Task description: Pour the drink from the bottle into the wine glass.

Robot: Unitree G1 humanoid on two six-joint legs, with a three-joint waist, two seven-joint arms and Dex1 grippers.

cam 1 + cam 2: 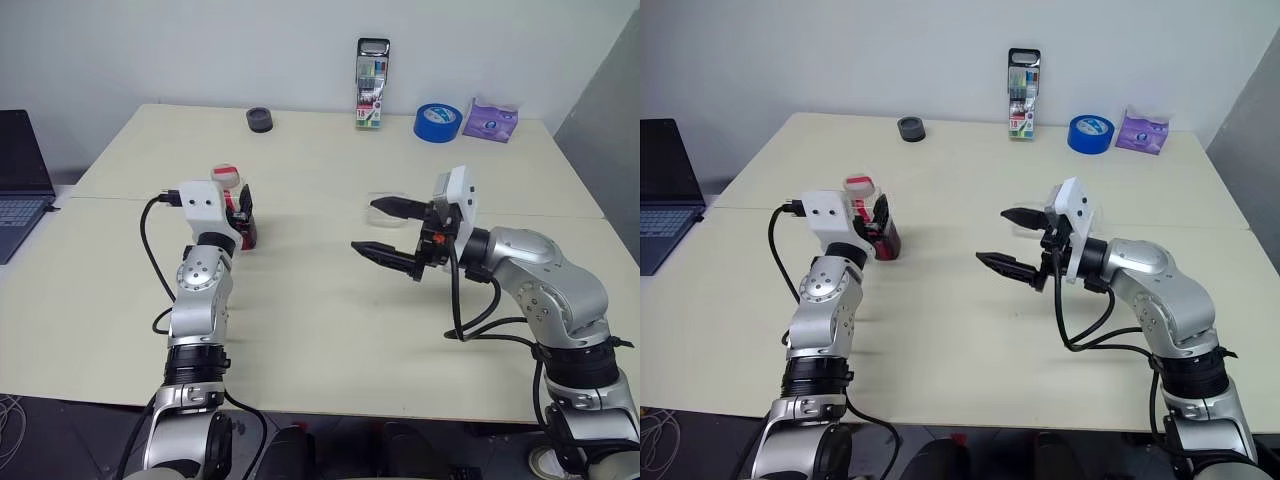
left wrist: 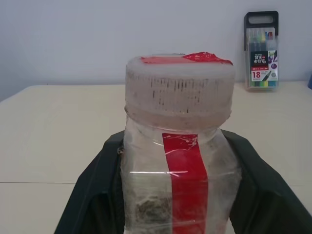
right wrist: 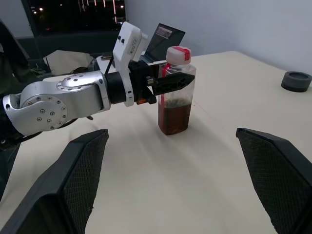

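On the left, the bottle [image 3: 176, 90] is seen standing upright on the pale counter [image 1: 320, 330], its cap still on and the drink [image 3: 174, 119] filling the lower part. It is pinched at its upper body by the left hand [image 1: 240, 212], a black finger pressed on each side, presumably so it can be lifted for pouring. The left forearm is stretched forward toward twelve o'clock, the hand roughly level.

At the three o'clock side of the bottle, well apart, the right hand [image 1: 1012, 243] is held above the counter with its fingers spread wide and nothing between them, pointed toward nine o'clock. The wine glass [image 1: 388, 206] is glimpsed just behind those fingers, largely hidden; its uprightness cannot be judged.
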